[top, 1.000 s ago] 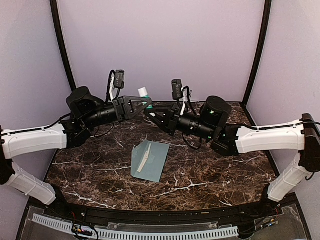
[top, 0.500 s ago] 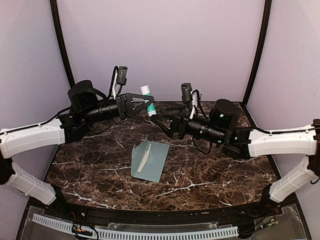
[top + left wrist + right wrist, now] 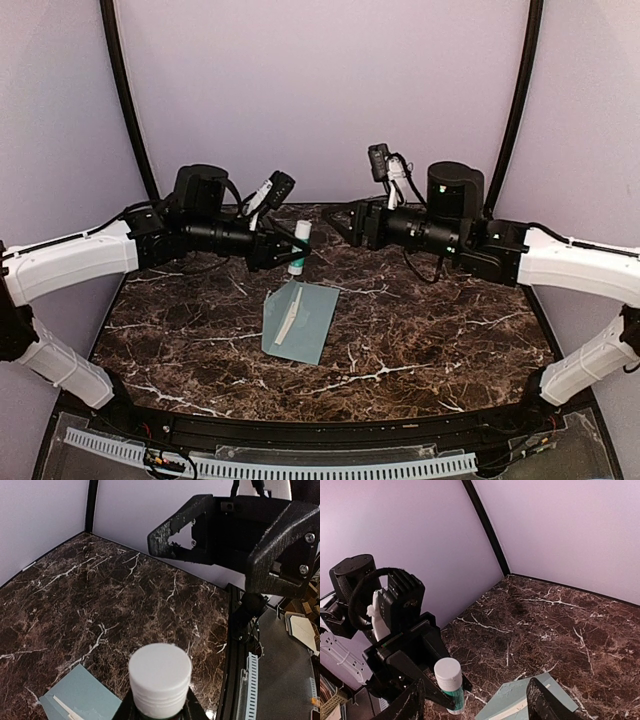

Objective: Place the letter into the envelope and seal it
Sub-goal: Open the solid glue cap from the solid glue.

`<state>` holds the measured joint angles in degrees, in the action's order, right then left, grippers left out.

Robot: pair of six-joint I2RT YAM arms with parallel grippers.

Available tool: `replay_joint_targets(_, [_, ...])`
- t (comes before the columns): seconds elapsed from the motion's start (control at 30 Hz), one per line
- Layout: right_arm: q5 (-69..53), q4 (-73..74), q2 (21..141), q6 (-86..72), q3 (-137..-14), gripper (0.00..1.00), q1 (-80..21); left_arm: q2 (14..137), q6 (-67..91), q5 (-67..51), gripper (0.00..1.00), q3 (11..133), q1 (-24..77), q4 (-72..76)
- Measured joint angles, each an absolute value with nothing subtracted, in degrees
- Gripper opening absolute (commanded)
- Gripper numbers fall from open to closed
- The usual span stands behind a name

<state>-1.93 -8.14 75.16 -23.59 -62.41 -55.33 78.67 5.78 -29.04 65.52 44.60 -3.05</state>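
Top external view has the envelope (image 3: 305, 325) lying flat near the middle of the dark marble table (image 3: 430, 330), its long side running away from the arm bases and skewed a little to the right. The letter (image 3: 287, 320) shows only as a narrow cream strip along the left half of the teal paper. Whether the strip is tucked inside or resting on top cannot be told.

Just beyond the envelope's far edge, the left gripper (image 3: 287, 247) reaches in from the left and is clamped on a glue stick (image 3: 298, 250). The stick has a white cap and a teal label and stands nearly upright, cap up. The left wrist view looks down on that white cap, the stick pinched below it between the two fingers. Whether the stick's foot touches the table is unclear.

Across from it, the right gripper (image 3: 345, 225) hovers over the far part of the table, pointing toward the left one. Its fingers (image 3: 415, 702) stand wide apart in the right wrist view with nothing between them.
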Motion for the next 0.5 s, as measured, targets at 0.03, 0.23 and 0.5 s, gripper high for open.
replay_joint_targets(0.03, [-2.28, -7.25, 76.31, -23.94, -63.26, 0.61, -55.33, 79.15, 4.43, -28.95, 0.0, 65.52, 44.62, -4.45])
replay_joint_targets(0.23, [-5.61, -3.77, 83.57, -26.11, -66.15, 0.56, -55.37, 81.41, -0.78, -28.6, 0.0, 65.43, 44.91, -7.46])
replay_joint_targets(0.5, [-9.56, -2.96, 88.33, -27.75, -69.6, 0.5, -55.66, 81.58, -2.5, -28.47, 0.0, 63.53, 44.91, -7.77])
